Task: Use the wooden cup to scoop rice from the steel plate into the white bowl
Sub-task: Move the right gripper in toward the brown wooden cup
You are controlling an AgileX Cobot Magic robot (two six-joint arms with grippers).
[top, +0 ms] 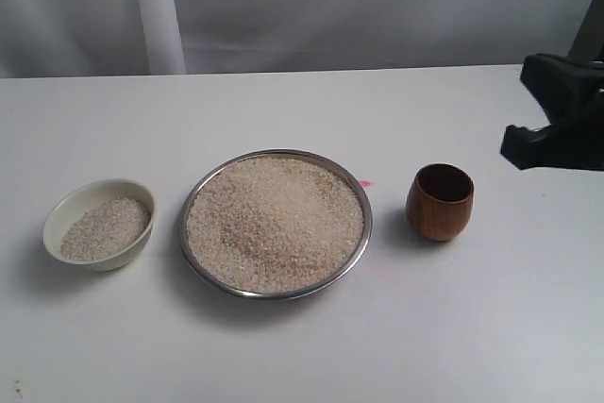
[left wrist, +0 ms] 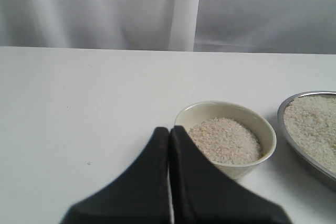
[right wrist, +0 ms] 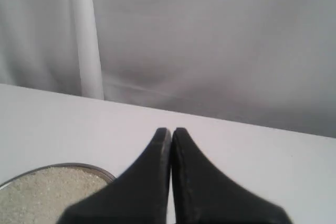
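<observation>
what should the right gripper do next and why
Probably open the right gripper and bring it toward the small reddish-brown wooden cup: its jaws are closed and empty, and the cup stands upright, ungrasped, beside the wide shiny steel plate heaped with pale rice.

A white table (top: pixel 283 356) fills the lower part of the exterior view, matt and smooth, its far edge running straight across below the backdrop; behind it hangs a pale grey-white curtain (top: pixel 396 7), loose and faintly creased, covering everything beyond the table; one thick vertical fold (top: pixel 158 11) stands brighter than the rest, left of centre, and reaches down to the table's far edge; a small pink mark (top: pixel 366 183) shows on the table near the middle; a few dark specks (top: pixel 17 387) sit at its near left corner; the light is soft and even, with faint, blurred shadows.
</observation>
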